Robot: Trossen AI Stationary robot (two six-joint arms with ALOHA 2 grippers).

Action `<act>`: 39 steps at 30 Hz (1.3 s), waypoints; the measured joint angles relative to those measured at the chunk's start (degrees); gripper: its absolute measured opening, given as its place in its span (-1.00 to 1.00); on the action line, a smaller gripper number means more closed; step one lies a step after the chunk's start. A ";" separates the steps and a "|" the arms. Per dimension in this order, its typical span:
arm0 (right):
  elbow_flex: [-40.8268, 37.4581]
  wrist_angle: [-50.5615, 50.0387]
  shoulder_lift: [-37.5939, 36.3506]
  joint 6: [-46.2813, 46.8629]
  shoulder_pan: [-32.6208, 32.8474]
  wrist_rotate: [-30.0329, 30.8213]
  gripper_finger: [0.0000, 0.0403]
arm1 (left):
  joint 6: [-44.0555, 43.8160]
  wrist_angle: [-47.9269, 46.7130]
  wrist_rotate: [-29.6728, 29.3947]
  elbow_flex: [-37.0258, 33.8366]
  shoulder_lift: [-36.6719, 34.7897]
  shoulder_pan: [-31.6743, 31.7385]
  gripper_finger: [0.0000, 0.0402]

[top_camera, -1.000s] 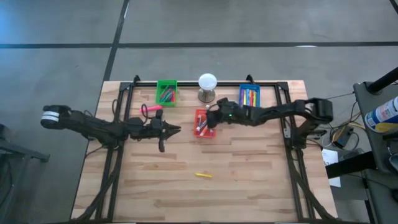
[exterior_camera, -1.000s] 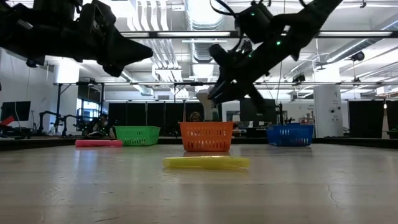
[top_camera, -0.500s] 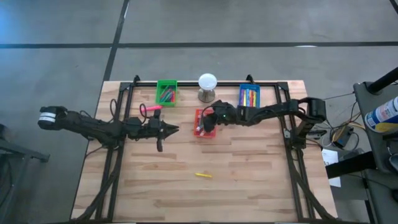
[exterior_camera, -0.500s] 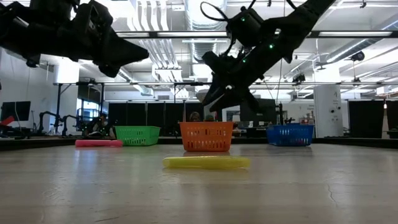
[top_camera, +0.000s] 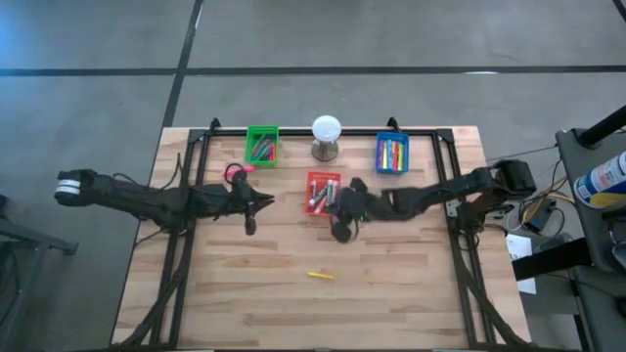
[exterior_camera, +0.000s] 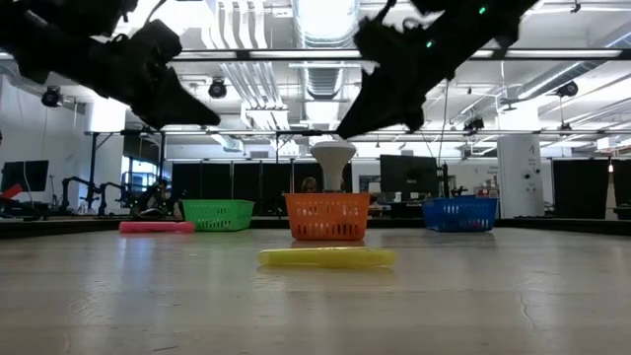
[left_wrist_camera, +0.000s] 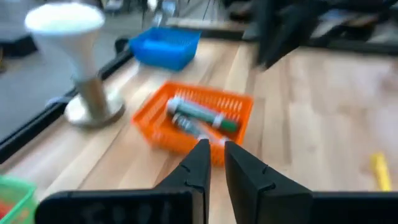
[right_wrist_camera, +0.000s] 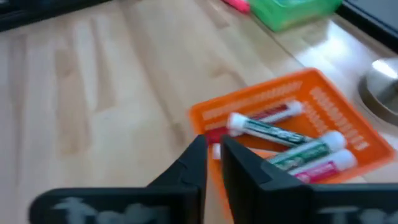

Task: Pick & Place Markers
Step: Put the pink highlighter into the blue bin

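Note:
A yellow marker [top_camera: 320, 276] [exterior_camera: 327, 257] lies alone on the wood near the table's middle. A pink marker [top_camera: 238, 170] lies near the green bin [top_camera: 261, 145]. Several markers lie in the red bin [top_camera: 321, 193] [right_wrist_camera: 280, 137]. My right gripper [top_camera: 335, 208] [right_wrist_camera: 211, 146] hangs in the air just on the near-right side of that bin, shut and holding nothing. My left gripper [top_camera: 272, 202] [left_wrist_camera: 214, 149] hovers left of the bin, pointing at it, also shut and holding nothing.
A blue bin [top_camera: 392, 153] with markers and a white ball on a grey stand [top_camera: 326, 137] stand at the far edge. A black frame [top_camera: 323, 128] runs along the table's far and side edges. Bare wood lies around the yellow marker.
My right gripper has drawn back from above the red bin toward the table's near right, rising slightly and rolling about its own line. My left gripper has tipped a little while sinking slightly and drawing back a little to the left. The markers on the table have not moved.

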 joint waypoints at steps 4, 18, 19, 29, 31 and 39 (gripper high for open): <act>0.00 0.84 0.23 -0.71 5.92 6.05 -0.93 | -1.16 -10.63 -1.62 3.37 -0.68 0.00 -0.79; 0.00 2.55 0.59 -0.70 18.81 15.45 -0.96 | -3.99 -49.07 -6.34 15.31 1.62 15.65 -1.00; 0.00 2.58 0.59 -1.09 19.22 15.52 -0.96 | -2.66 -50.10 -5.14 15.39 2.29 18.07 -1.00; 0.00 2.64 0.59 -1.84 20.17 16.63 -0.96 | 3.17 -47.42 2.65 16.56 13.12 36.47 -0.75; 0.00 2.64 0.59 -1.84 20.17 16.61 -0.96 | 4.01 -47.63 2.96 17.30 15.84 37.60 -0.64; 0.00 2.65 0.59 -2.26 20.15 16.61 -0.96 | 8.78 -46.96 1.71 19.80 24.57 39.60 -0.41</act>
